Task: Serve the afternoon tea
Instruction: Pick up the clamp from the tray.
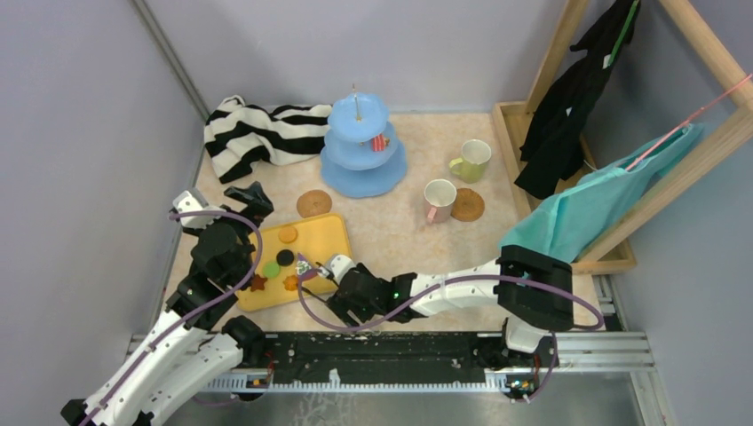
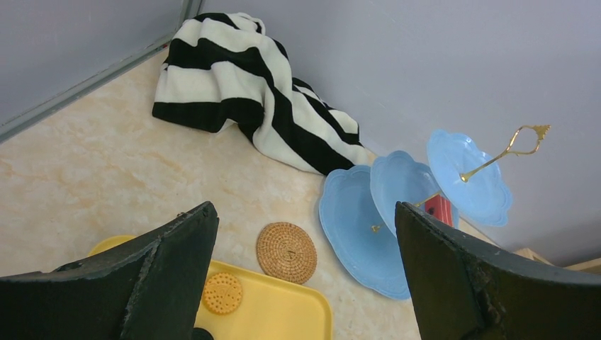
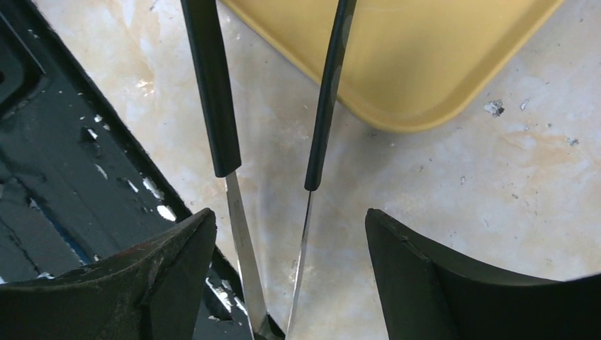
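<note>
The left gripper (image 2: pixel 305 212) hangs wide open over the far corner of the yellow plastic tray (image 1: pixel 328 235) holding the small colourful toy cookies (image 1: pixel 288 234), near the light-blue three-tier stand (image 1: pixel 362 169), while the right gripper (image 3: pixel 289 216) stands open astride black-sleeved metal tongs (image 3: pixel 220 106)

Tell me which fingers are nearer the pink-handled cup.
Right. Right fingers sit by the yellow tray's right corner, left of the pink-handled cup; left fingers lie beyond the tray.

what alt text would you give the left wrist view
The open left gripper hangs over a beige table, jaws empty. Ahead are the corner of a yellow tray with an orange cookie, a cork coaster beside it, and a light-blue three-tier stand bearing a small red piece; a striped cloth lies by the wall.
</note>
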Controlling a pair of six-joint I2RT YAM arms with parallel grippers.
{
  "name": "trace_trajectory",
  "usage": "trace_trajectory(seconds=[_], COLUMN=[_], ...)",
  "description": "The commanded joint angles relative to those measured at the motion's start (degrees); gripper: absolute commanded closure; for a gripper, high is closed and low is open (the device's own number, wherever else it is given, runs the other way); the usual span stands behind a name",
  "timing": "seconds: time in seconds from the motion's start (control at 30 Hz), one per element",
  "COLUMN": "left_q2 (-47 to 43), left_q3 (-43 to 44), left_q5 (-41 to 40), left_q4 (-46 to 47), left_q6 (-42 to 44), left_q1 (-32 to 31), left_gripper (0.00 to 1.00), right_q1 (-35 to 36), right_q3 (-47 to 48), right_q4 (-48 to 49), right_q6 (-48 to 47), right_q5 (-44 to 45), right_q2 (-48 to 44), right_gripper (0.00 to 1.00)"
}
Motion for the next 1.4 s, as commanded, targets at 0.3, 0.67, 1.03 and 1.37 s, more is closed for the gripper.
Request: trace_trajectory(seconds=[0.3, 0.67, 1.03, 1.37], left_q2=[-0.32, -0.31, -0.70, -1.53], left_q3=[-1.59, -1.85, -1.68, -1.67], left_q5=[-0.49, -0.44, -0.37, -0.15], left_q4=[-0.44, -0.76, -0.94, -1.28], left_q6=[-1.60, -2.19, -2.29, -2.57], left_q1=[0.04, 0.04, 0.04, 0.04], left_gripper=[0.01, 0.01, 0.01, 0.01], right_q1=[1.39, 1.52, 1.70, 1.03], right_q3=[1.19, 0.92, 6.32, 11.01], right_q4=[3.47, 4.47, -4.03, -10.71], right_q6=[-0.94, -0.70, -0.40, 0.28], right_q5=[4.46, 3.37, 0.72, -1.85], right_q2=[5.83, 5.54, 3.62, 4.66], right_gripper=[0.30, 0.48, 0.53, 0.52])
